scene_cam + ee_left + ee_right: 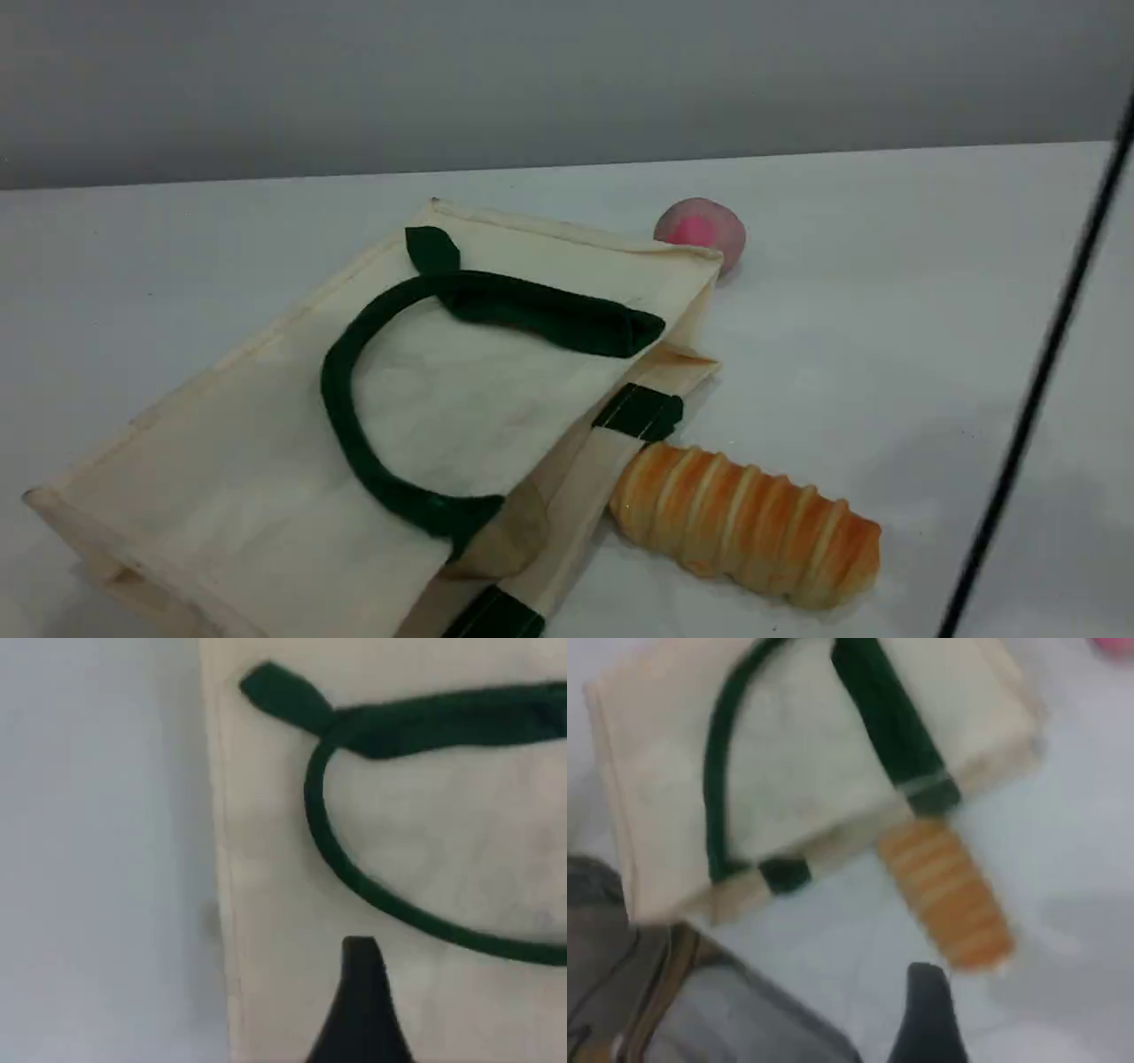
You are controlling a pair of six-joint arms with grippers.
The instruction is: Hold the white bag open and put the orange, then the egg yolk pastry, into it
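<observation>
The white bag [266, 496] lies flat on its side on the table, its mouth toward the right. One dark green handle [341, 390] loops over its upper face. Neither the orange nor the egg yolk pastry shows in any view. In the left wrist view, a single black fingertip [359, 983] hovers over the bag [266, 904], just below the handle [372, 895]. In the right wrist view, a single black fingertip [926, 1010] hangs over bare table, below the bag [797, 788]. Neither gripper appears in the scene view, and the jaws' stance cannot be read.
A long orange-striped bread roll [744, 523] lies against the bag's mouth on the right. A pink-centred ball [700, 230] sits behind the bag's far corner. A thin black cable [1036, 390] crosses the right side. Grey equipment [700, 1010] fills the right wrist view's lower left.
</observation>
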